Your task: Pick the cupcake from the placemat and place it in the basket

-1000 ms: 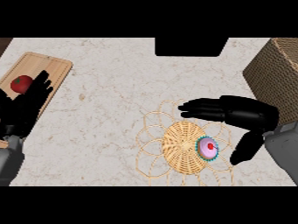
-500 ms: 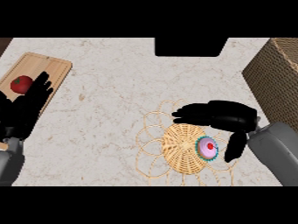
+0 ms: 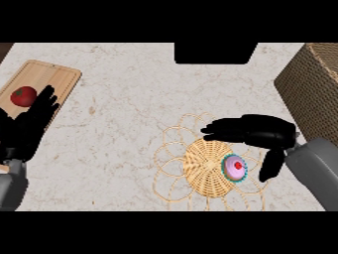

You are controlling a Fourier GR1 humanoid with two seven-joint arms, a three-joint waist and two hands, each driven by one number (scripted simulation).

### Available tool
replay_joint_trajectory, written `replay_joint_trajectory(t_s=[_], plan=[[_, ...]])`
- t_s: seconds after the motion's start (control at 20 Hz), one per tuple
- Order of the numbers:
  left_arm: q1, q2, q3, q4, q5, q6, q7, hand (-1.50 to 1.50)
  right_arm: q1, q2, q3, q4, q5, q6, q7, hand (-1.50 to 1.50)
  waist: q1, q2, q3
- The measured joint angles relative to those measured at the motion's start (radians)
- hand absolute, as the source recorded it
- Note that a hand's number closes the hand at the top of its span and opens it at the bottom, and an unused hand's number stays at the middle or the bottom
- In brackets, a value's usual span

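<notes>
A cupcake [image 3: 234,167] with pink frosting, a red dot on top and a teal wrapper sits at the right edge of a round woven placemat [image 3: 203,166] with looped wire trim. My right hand [image 3: 259,132] hovers over it, open, fingers stretched leftward above the cupcake and thumb [image 3: 269,164] hanging down just to its right. Nothing is held. The wicker basket [image 3: 323,87] stands at the right edge of the counter. My left hand [image 3: 21,130] rests open at the left, fingers up, over the cutting board.
A wooden cutting board [image 3: 51,84] lies at the left with a red tomato [image 3: 24,95] on it. A black block [image 3: 215,52] sits at the counter's far edge. Marble counter lies between board and placemat.
My right hand has barely moved, still over the cupcake, with the thumb still dropping beside it. The left hand has barely shifted. The cupcake has not moved.
</notes>
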Motion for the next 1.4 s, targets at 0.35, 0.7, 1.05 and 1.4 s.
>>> replay_joint_trajectory(t_s=[0.35,0.7,1.05,1.4], plan=[[-0.020,-0.010,0.011,-0.008,-0.016,-0.002,0.031,0.00,0.000,-0.012,0.045,0.012,-0.005,-0.032,-0.035,-1.50,0.001,0.000,0.000],[-0.024,-0.033,0.035,0.013,-0.041,-0.023,0.016,0.00,0.019,-0.003,0.049,0.036,0.061,-0.081,-0.059,-1.50,-0.002,-0.001,0.000],[-0.017,-0.060,0.044,-0.011,-0.069,-0.027,0.036,0.00,0.035,0.023,0.071,0.056,0.163,-0.136,-0.092,1.50,-0.002,-0.001,0.000],[-0.026,-0.065,0.075,-0.009,-0.081,-0.053,0.050,0.00,0.043,0.066,0.078,0.074,0.265,-0.190,-0.139,1.50,-0.001,-0.003,-0.001]])
